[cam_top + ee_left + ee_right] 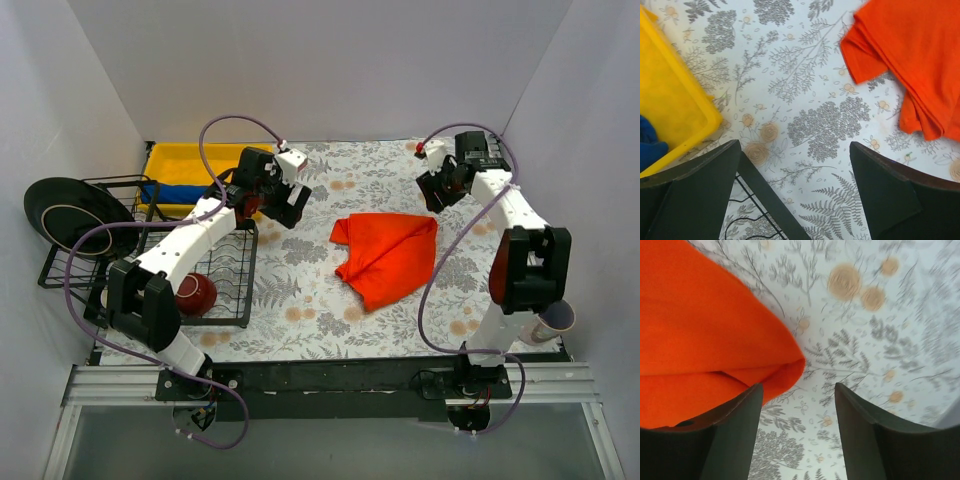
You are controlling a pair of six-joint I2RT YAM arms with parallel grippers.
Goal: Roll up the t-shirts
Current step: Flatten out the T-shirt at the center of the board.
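The orange-red t-shirt [385, 258] lies folded on the floral tablecloth [300, 300], with the left gripper [293, 210] gaping empty at its nine o'clock and the right gripper [438, 198] parted, empty, at two o'clock.

Left-side clutter on fern-print tablecloth [300, 305].
Yellow bin [168, 160] at far left corner; black wire rack [238, 290] nearer, dark red bowl [196, 293] inside; black plate [62, 215] standing on edge (rack's outer end).
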